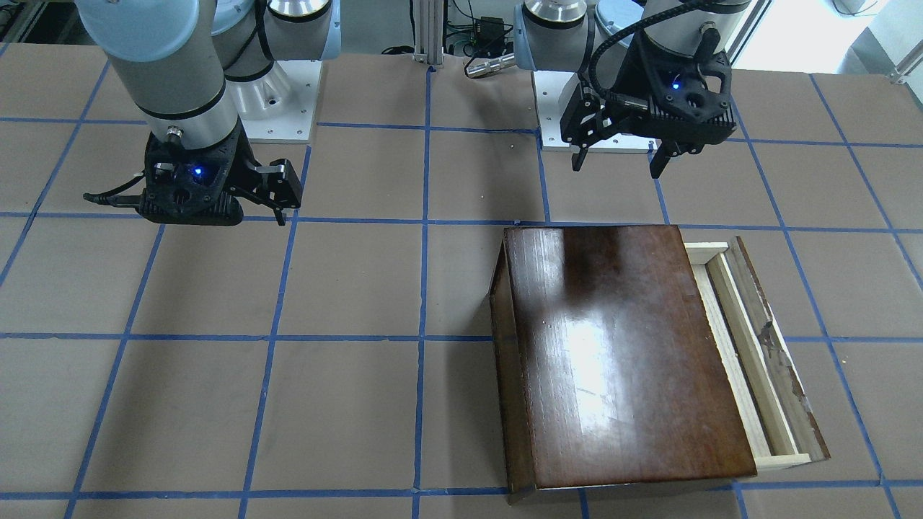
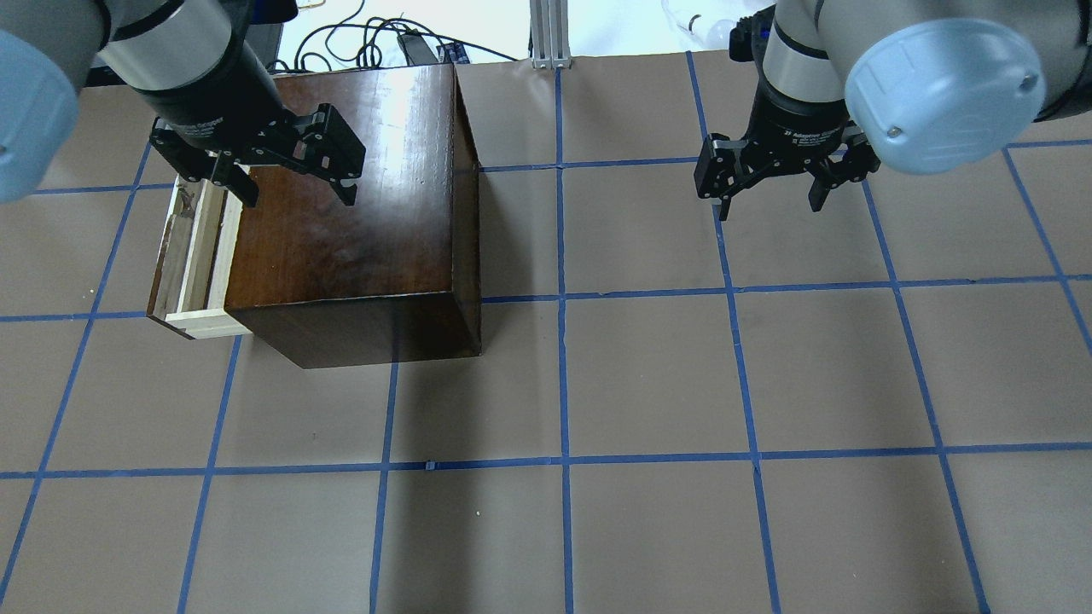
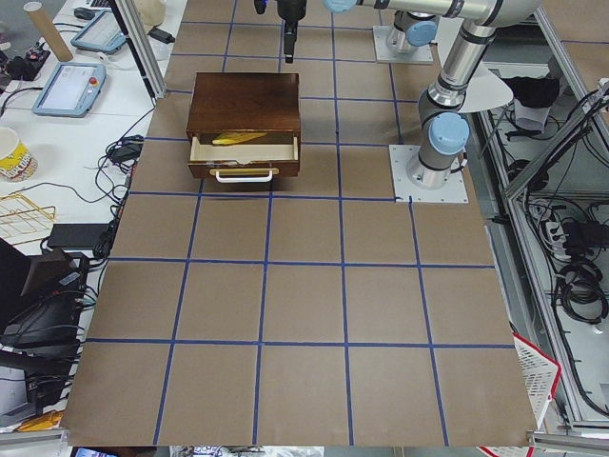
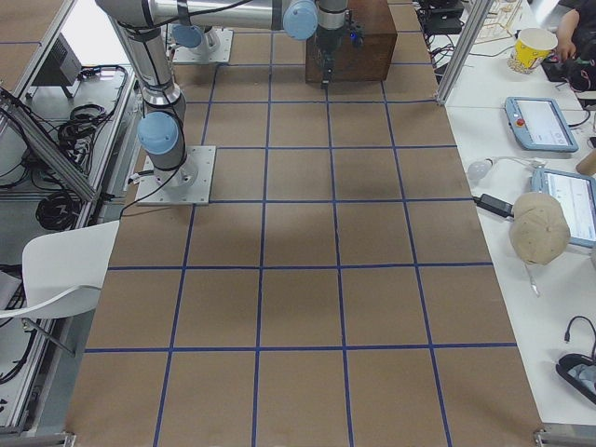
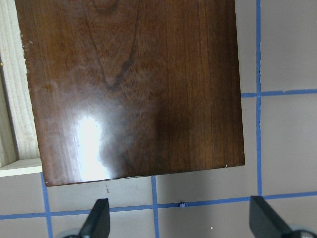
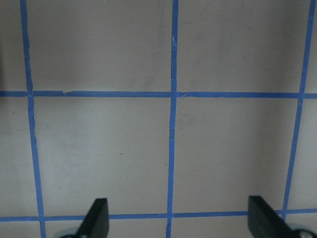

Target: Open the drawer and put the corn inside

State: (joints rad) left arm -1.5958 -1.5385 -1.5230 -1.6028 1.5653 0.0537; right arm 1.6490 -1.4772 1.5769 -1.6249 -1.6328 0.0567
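The glossy dark-brown box (image 2: pixel 350 222) stands on the table's left side. Its drawer (image 2: pixel 194 256) is pulled out, showing pale wood and a chipped dark front panel (image 1: pixel 779 346). In the exterior left view the yellow corn (image 3: pixel 238 139) lies inside the open drawer (image 3: pixel 245 152); the box top hides it in the other views. My left gripper (image 2: pixel 297 194) hangs open above the box top (image 5: pixel 133 84), holding nothing. My right gripper (image 2: pixel 769 209) hovers open over bare table far to the right, also holding nothing.
Brown table covering with a blue tape grid (image 2: pixel 563 452) spreads around the box. The arm bases (image 1: pixel 288 101) stand at the robot's edge. A table with tablets, cables and a cup (image 3: pixel 11 152) stands along the side opposite the arm bases.
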